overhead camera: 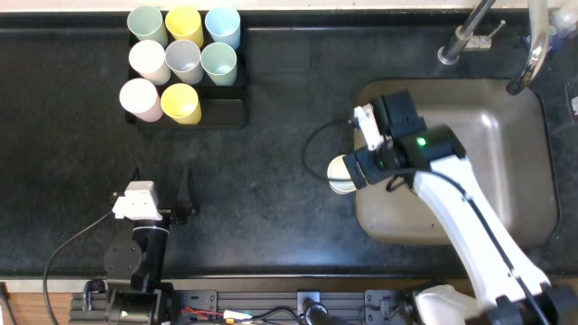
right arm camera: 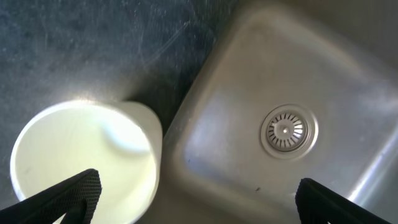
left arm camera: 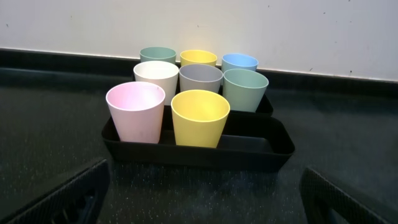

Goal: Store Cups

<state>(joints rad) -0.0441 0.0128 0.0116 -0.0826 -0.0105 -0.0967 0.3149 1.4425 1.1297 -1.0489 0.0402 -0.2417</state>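
The right gripper [right arm camera: 199, 196] has its fingers spread wide and clamps nothing. One finger [right arm camera: 68, 190] sits over the open mouth of the cream cup [right arm camera: 84, 162], and the other is out over the sink [right arm camera: 311, 56]. The cream cup stands upright on the dark counter [right arm camera: 74, 43], right at the sink's left rim. From above it peeks out from under the right arm's wrist. Farther into the basin lies the round drain [right arm camera: 286, 130], and a faucet [overhead camera: 470, 32] stands behind the sink at the counter's far edge.

The left gripper [left arm camera: 205, 199] is also parted and empty. It sits low over the counter close to its own arm's base and faces the black tray [left arm camera: 249, 152], which is well apart from it at the back of the counter. Eight cups stand upright in the tray. In the near row are a pink cup [left arm camera: 135, 112] and a yellow cup [left arm camera: 200, 117], with a bare slot to their right. The middle row holds a white cup [left arm camera: 155, 76], a grey cup [left arm camera: 200, 78] and a green cup [left arm camera: 245, 89]. The back row holds a sage cup [left arm camera: 157, 55], a second yellow cup [left arm camera: 198, 58] and a blue cup [left arm camera: 239, 61]
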